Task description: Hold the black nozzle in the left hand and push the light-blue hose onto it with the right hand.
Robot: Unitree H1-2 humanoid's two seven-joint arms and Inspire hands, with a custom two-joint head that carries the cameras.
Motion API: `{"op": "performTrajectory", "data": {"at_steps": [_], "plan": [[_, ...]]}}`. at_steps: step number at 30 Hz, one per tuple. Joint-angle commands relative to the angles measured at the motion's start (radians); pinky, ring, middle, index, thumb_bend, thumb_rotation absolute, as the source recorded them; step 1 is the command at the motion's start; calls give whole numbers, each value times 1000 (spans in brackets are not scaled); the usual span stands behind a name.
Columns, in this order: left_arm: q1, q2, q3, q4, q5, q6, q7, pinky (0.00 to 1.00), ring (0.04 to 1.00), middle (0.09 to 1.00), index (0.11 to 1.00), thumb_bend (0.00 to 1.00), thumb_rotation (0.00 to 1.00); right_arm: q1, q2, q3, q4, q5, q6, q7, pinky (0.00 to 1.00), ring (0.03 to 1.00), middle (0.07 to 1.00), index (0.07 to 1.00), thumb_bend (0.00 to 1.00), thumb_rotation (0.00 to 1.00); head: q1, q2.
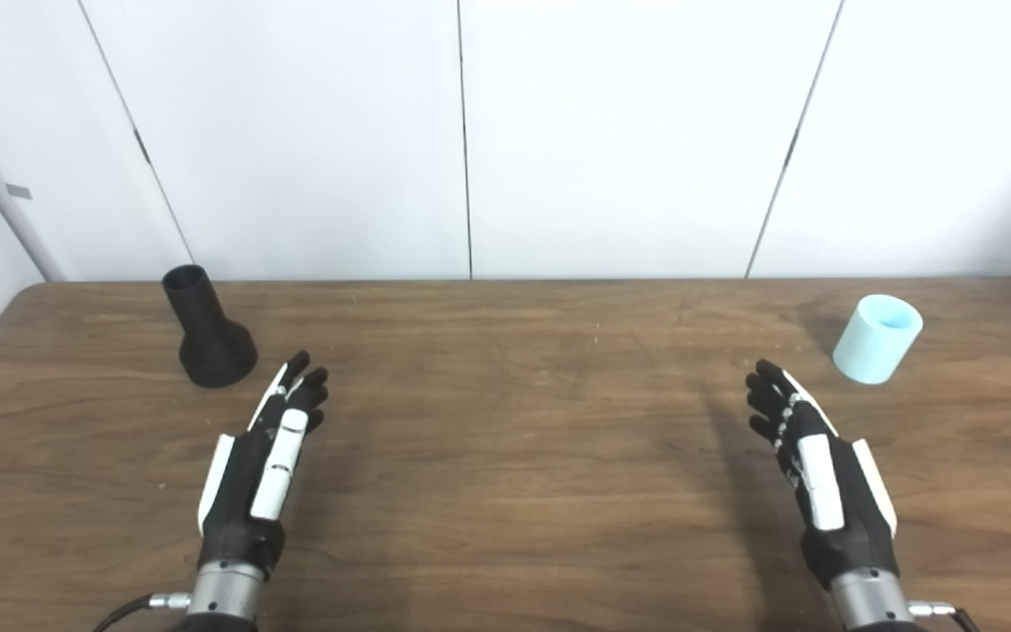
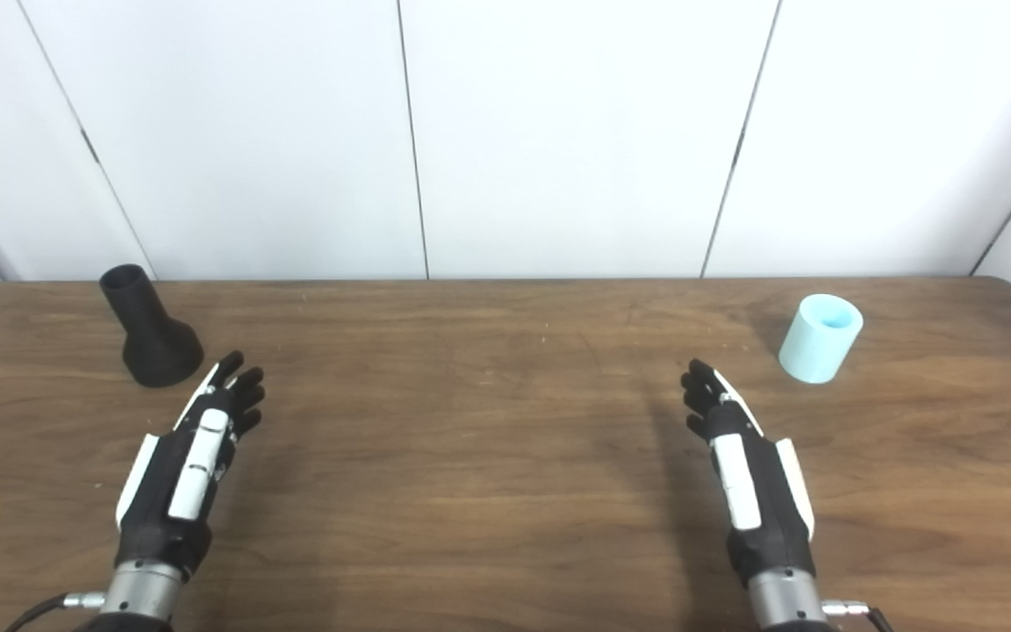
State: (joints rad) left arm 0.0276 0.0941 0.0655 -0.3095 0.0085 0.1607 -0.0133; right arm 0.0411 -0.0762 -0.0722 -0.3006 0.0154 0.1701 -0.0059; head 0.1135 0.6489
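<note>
Hands (image 1: 264, 461) (image 1: 821, 465) empty, nozzle (image 1: 207, 333), hose (image 1: 877, 339) apart

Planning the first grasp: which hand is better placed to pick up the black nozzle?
The left hand. The black nozzle stands just beyond its fingers at the table's far left, while the right hand is open across the table near the light-blue hose.

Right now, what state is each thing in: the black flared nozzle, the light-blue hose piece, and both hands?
Black flared plastic nozzle: standing on its wide base, narrow open end up, untouched, at the table's far left.
Light-blue short cylindrical hose piece: standing on end, open top up, untouched, at the far right.
Left hand: open, empty, near the nozzle but apart from it.
Right hand: open, empty, short of the hose piece.
</note>
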Motion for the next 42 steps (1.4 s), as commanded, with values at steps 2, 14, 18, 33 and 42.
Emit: {"op": "performTrajectory", "data": {"at_steps": [2, 14, 18, 33, 42], "plan": [[-16, -11, -13, -29, 15, -20, 6, 923, 922, 909, 897, 366, 880, -16, -28, -21, -22, 34, -43, 20, 912, 922, 901, 904, 508, 1000, 40, -9], [-9, -52, -42, -29, 59, -22, 27, 880, 901, 897, 894, 373, 863, -8, -83, -71, 65, 83, -100, 49, 857, 897, 891, 901, 569, 1000, 196, -41], [-11, -63, -45, -30, 66, -23, 31, 880, 903, 901, 896, 377, 859, -9, -89, -82, 74, 88, -97, 51, 839, 890, 885, 899, 582, 1000, 213, -49], [-13, -52, -58, -35, 133, 0, 41, 870, 892, 884, 882, 465, 378, -8, -123, -100, 141, 171, -167, 127, 848, 888, 896, 901, 580, 994, 253, -90], [-29, -48, -38, -24, 220, 11, 85, 865, 887, 875, 876, 565, 149, -17, -133, -106, 193, 194, -215, 137, 843, 884, 889, 899, 588, 985, 264, -109]]}}
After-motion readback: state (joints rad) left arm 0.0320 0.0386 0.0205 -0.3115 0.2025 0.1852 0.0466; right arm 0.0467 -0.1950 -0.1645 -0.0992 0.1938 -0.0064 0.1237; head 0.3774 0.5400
